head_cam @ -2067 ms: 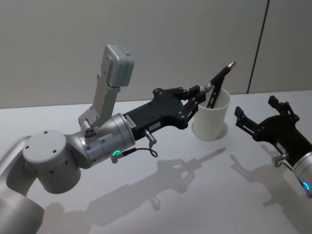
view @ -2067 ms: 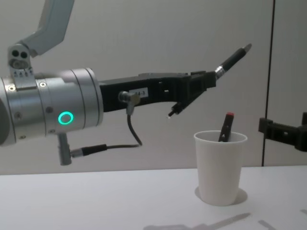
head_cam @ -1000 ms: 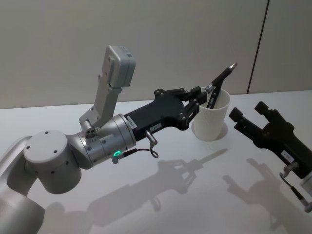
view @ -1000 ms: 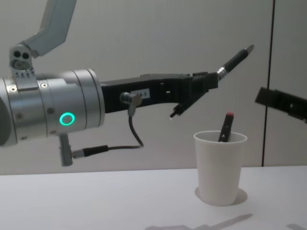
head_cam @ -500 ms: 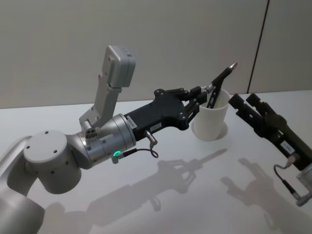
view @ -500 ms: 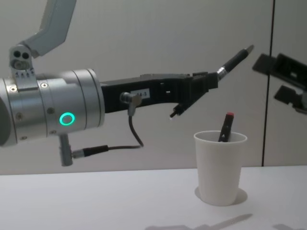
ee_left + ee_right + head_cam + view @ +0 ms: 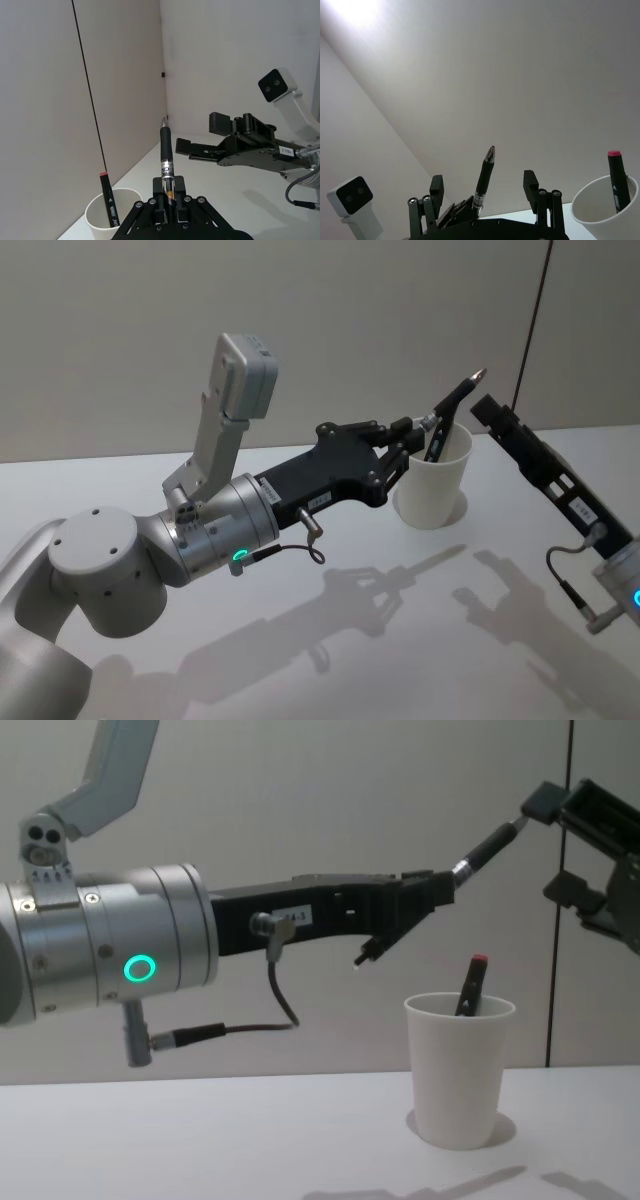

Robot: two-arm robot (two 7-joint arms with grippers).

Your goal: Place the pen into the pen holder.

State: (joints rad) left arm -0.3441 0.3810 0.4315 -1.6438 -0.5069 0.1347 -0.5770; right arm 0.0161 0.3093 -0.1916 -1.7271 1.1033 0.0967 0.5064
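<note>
Here the left gripper (image 7: pixel 412 440) is clamped on the pen (image 7: pixel 455 398), a slim black barrel with a silver band and a metal tip; the pen juts up and away from the black, angular fingers (image 7: pixel 172 197) at a slant. Its lower end is hidden inside the gripper. In the chest view the pen (image 7: pixel 487 845) sits above the pen holder (image 7: pixel 458 1068), clear of its rim. The pen holder (image 7: pixel 433 480) is a plain white paper cup, tapered with a rolled rim, standing upright on the smooth pale table (image 7: pixel 300 640). A dark marker with a red cap (image 7: pixel 470 985) leans inside it, its lower part hidden by the cup wall. The right gripper (image 7: pixel 590 860) hangs in the air to the right of the pen's tip, its matte black fingers spread wide and holding nothing; the chest view cuts it off at the edge.
</note>
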